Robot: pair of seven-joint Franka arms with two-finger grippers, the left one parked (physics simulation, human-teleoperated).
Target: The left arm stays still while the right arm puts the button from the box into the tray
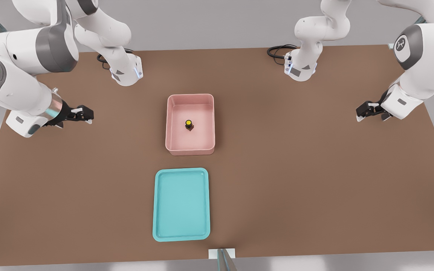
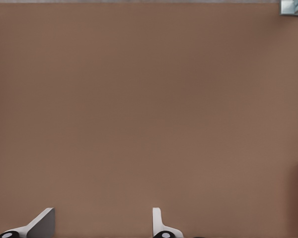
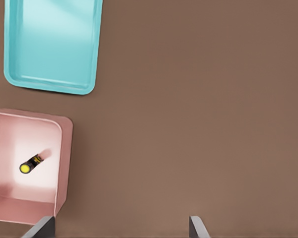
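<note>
Your working arm's pincer (image 1: 83, 113) hangs over the bare brown desk (image 1: 315, 169) at the front view's left, well apart from the things you need. In the right wrist view its two pale fingertips (image 3: 196, 228) stand wide apart with only desk between them, so the pincer is open and carries nothing.

The button (image 1: 189, 125) sits inside the pink box (image 1: 171, 124), about in the middle of its floor, apart from all four walls. You can see its yellow cap over the dark base; in the right wrist view the button (image 3: 30, 164) looks laid over along the floor, but that may only be the slant of that camera, so I cannot tell whether it is upright or tipped. From the pincer, the button lies off toward the front view's right, beyond the box's near wall, at roughly the same depth on the desk.

The turquoise tray (image 1: 160, 226) lies flat on the desk just beside the box, on the side toward the front view's lower edge, with a strip of desk between them; they do not touch. In the right wrist view the tray (image 3: 92, 54) and the box (image 3: 63, 163) both lie off to one side of the open fingers.
</note>
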